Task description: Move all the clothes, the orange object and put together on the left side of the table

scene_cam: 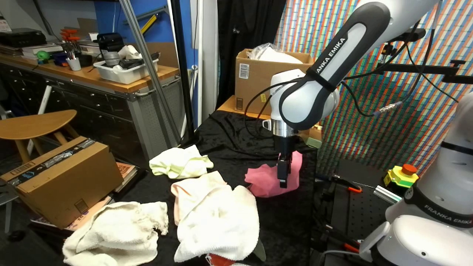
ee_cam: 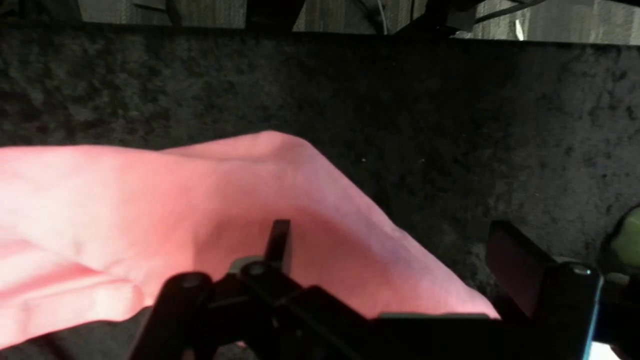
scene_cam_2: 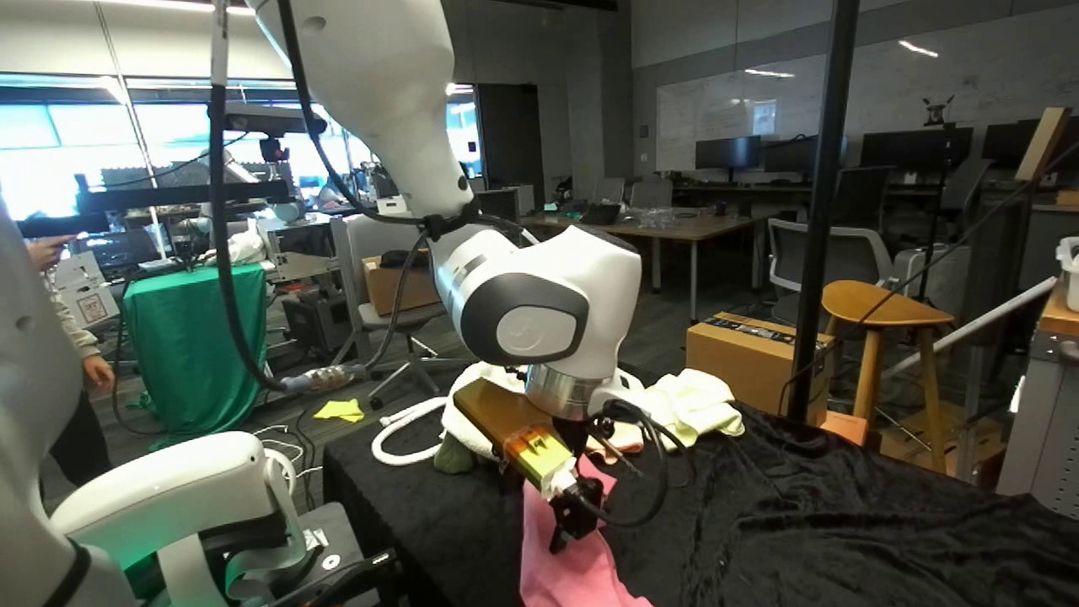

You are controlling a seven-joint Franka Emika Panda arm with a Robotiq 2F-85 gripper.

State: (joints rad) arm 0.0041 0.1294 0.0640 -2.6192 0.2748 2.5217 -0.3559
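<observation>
A bright pink cloth (scene_cam: 268, 181) lies crumpled on the black-covered table (scene_cam: 229, 136), near the robot's side. Right over it my gripper (scene_cam: 283, 181) points down. In the wrist view its fingers (ee_cam: 515, 265) stand wide apart, the pink cloth (ee_cam: 250, 200) spread beneath and between them, not pinched. Farther off, a white cloth (scene_cam: 221, 221) overlaps a pale pink one (scene_cam: 199, 181); beside them lie a cream-yellow cloth (scene_cam: 181, 162) and another white one (scene_cam: 118, 232). At the lower edge of an exterior view the orange object (scene_cam: 220, 260) peeks out, partly covered by the white cloth.
A grey-green item (scene_cam: 260, 250) shows at the white cloth's edge. A large cardboard box (scene_cam: 255, 87) stands at the table's end; another box (scene_cam: 66, 181) is beyond the clothes. A dark upright post (scene_cam_2: 822, 211) rises beside the table. The red knob (scene_cam: 401, 176) sits by the robot base.
</observation>
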